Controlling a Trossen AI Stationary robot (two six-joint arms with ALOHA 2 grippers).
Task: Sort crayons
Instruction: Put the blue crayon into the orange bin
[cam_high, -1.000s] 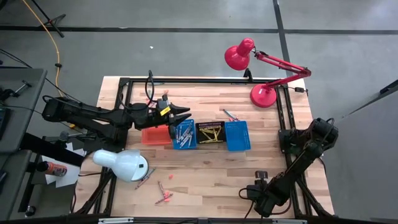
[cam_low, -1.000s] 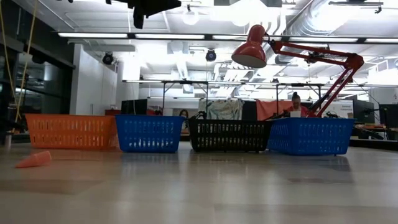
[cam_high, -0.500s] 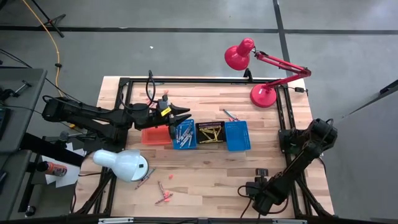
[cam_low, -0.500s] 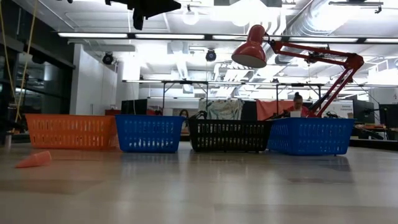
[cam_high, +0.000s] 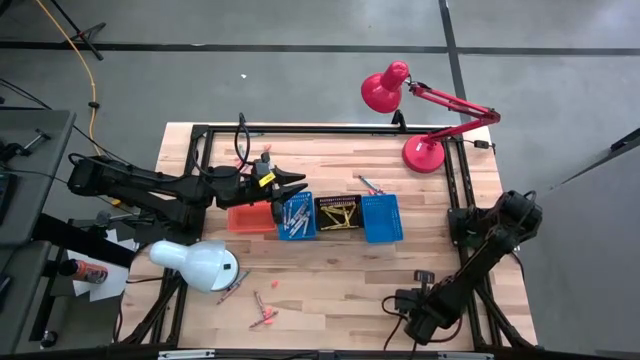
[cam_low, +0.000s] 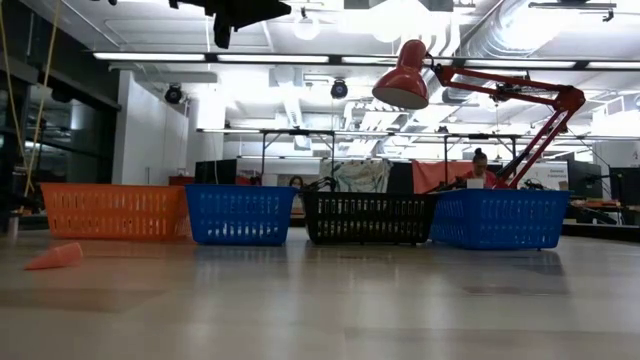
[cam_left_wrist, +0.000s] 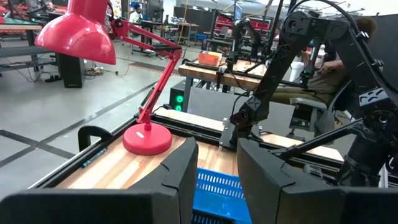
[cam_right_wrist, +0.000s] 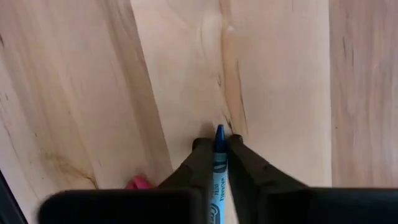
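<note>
My right gripper (cam_right_wrist: 216, 148) is low over the table's near right part (cam_high: 400, 303), shut on a blue crayon (cam_right_wrist: 219, 155). Beside it a bit of a pink crayon (cam_right_wrist: 139, 183) lies on the wood. My left gripper (cam_left_wrist: 217, 163) hangs open and empty above the basket row (cam_high: 293, 184). Four baskets stand in a row: orange (cam_high: 250, 218), blue (cam_high: 297, 216), black (cam_high: 339, 213), blue (cam_high: 381, 218). The first blue one and the black one hold crayons. Loose crayons lie at the near left (cam_high: 262, 310) and behind the baskets (cam_high: 369, 184). My right gripper pinches the blue crayon's paper-wrapped shaft (cam_right_wrist: 218, 163) between its two fingers. The fingers (cam_right_wrist: 200, 157) stand across the crayon and point down at the boards. Its pointed tip (cam_right_wrist: 219, 130) sticks out beside the fingertips; whether it touches the wood I cannot tell.
A red desk lamp (cam_high: 425, 152) stands at the far right, its head (cam_high: 384, 88) beyond the far edge. A white lamp head (cam_high: 196, 264) sits at the near left. An orange stub (cam_low: 56, 256) lies on the boards. Bare wood lies between the baskets and the near edge.
My right arm's wrist has shifted slightly toward the table's left, staying low near the near edge.
</note>
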